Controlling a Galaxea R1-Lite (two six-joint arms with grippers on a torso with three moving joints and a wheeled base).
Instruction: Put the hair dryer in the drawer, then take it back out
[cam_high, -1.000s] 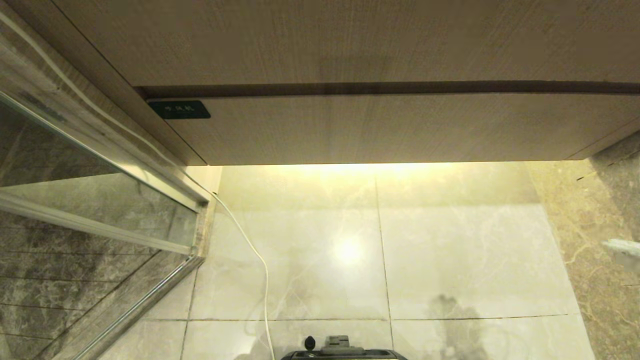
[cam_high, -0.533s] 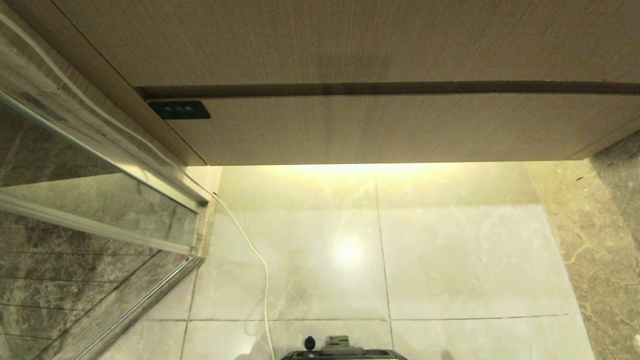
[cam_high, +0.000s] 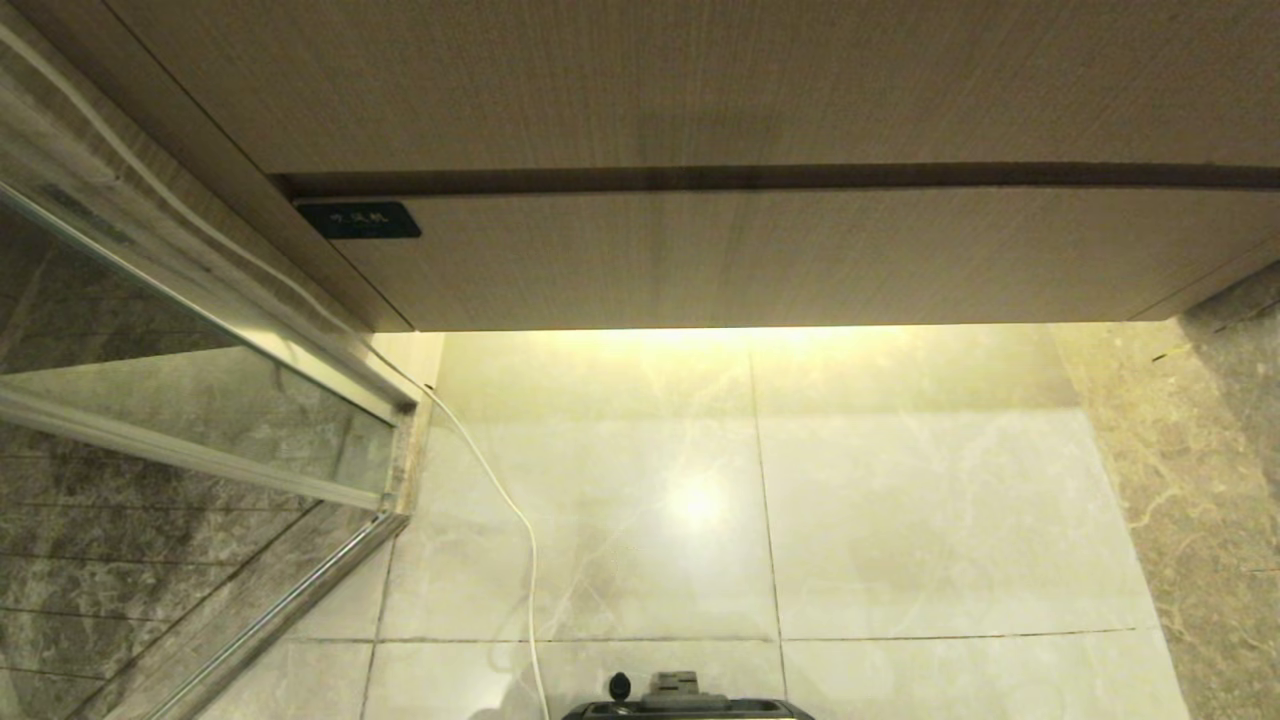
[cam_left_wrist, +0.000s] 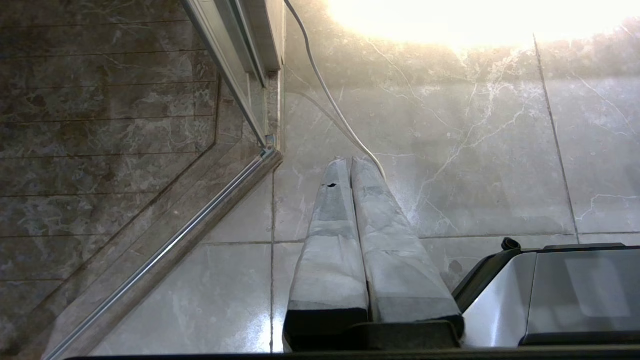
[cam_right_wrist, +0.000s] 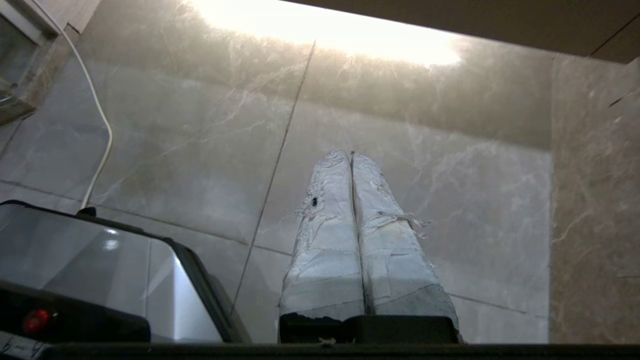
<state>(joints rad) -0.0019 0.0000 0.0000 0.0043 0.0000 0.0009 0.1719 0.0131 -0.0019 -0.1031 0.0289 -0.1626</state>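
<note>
Across the upper half of the head view I have the wood-grain cabinet, and beneath its dark horizontal seam runs the drawer (cam_high: 780, 255), its flat front flush and fully closed, with the small black label (cam_high: 358, 219) at its upper left corner. With no handle on that front, I judge it would have to be hooked from the dark groove along its top edge, which is likely why the camera is tilted this low.

Below that, the pale marble floor (cam_high: 900, 520) fills the lower half of the frame, with a bright strip of light under the drawer. At the left edge sits the glass shower screen (cam_high: 190, 400) with its metal rail, and a thin white cable (cam_high: 500, 500) trails from its corner down the floor to the robot base (cam_high: 690, 705) at the bottom centre.

Neither arm shows in the head view. In the left wrist view the left gripper (cam_left_wrist: 350, 161) hangs over the floor beside the base, its 2 wrapped fingers pressed together on nothing; I read it as parked. In the right wrist view the right gripper (cam_right_wrist: 351, 153) is likewise pressed together and empty, pointing at bare tile.

I cannot find the hair dryer in any view, so I cannot tell whether it is inside the closed drawer or somewhere out of frame.
</note>
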